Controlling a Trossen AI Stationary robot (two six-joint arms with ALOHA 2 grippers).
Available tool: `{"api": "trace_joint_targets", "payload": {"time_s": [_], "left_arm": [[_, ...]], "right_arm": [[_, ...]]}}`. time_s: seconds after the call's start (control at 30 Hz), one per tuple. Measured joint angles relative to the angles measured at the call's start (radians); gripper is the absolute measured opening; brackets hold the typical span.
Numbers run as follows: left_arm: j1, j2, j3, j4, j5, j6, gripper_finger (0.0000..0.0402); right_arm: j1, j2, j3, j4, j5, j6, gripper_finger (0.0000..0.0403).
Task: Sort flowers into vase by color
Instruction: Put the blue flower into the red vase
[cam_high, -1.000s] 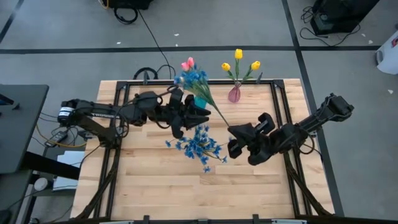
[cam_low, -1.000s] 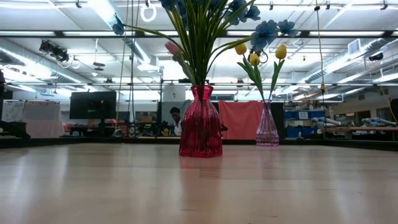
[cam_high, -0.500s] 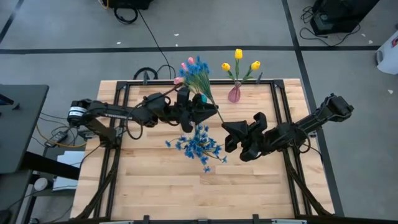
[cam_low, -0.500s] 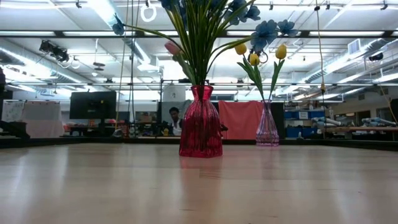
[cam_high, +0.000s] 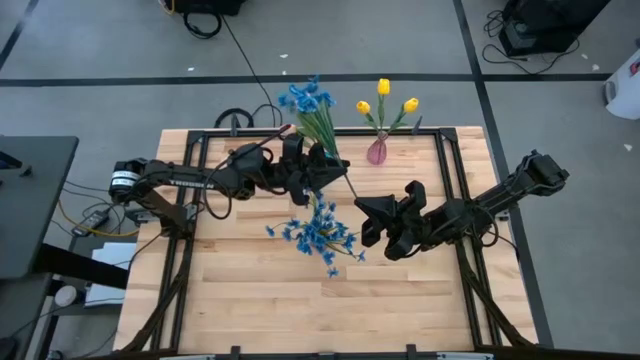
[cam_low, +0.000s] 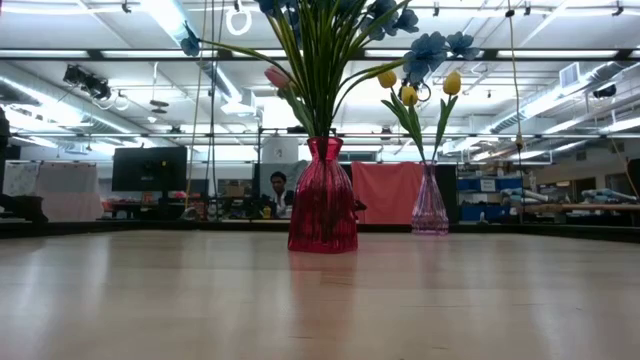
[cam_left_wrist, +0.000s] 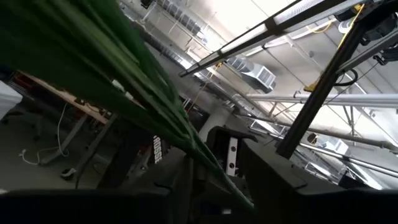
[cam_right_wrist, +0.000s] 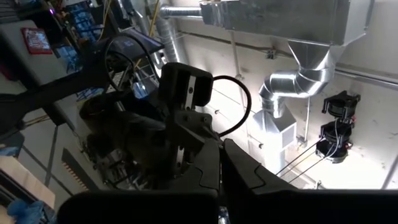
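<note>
A bunch of flowers with blue blossoms at its head and long green stems hangs slanted above the table's far middle. My right gripper is shut on its lower end. My left gripper has come in from the left and is closed about the stems farther up. A red vase holds blue flowers, with a pink tulip beside them. A clear purple vase at the far edge holds yellow tulips. My left gripper has the bunch's green stems between its two fingers, about midway along, slanting upward from the table's left and lying across them. How far back the stems reach is hidden by the gripper. My right gripper pinches the stems' lower end from the table's right, slanting upward. The bunch is lifted clear of the table, with its blossoms toward the far edge.
Black frame rails run along the table's left, right and far sides. Bare wood lies toward the near edge. Beyond the table a person sits in the room.
My left gripper has moved toward the table's far edge, still at the bunch's stems, and its fingers have drawn in about them. The bunch's blue head has swung toward the far edge, while its lower end has stayed in my right gripper.
</note>
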Motion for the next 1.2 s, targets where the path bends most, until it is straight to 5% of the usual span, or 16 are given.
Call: {"api": "trace_joint_targets", "payload": {"time_s": [0.37, 0.77, 1.0, 1.2], "left_arm": [[0.015, -0.005, 0.001, 0.010, 0.047, 0.049, 0.0023], [0.072, -0.046, -0.001, -0.096, 0.272, 0.153, 0.0026], [0.024, -0.214, 0.046, -0.540, 0.323, 0.506, 0.0026], [-0.070, -0.276, 0.177, -0.923, 0.130, 0.671, 0.0026]], "right_arm": [[-0.005, 0.001, -0.001, -0.004, 0.092, 0.131, 0.0056], [0.032, 0.001, -0.001, 0.019, 0.279, 0.465, 0.0222], [0.090, -0.056, -0.001, -0.152, 0.418, 0.664, 0.0250], [0.039, -0.160, -0.001, -0.543, 0.244, 1.054, 0.0239]]}}
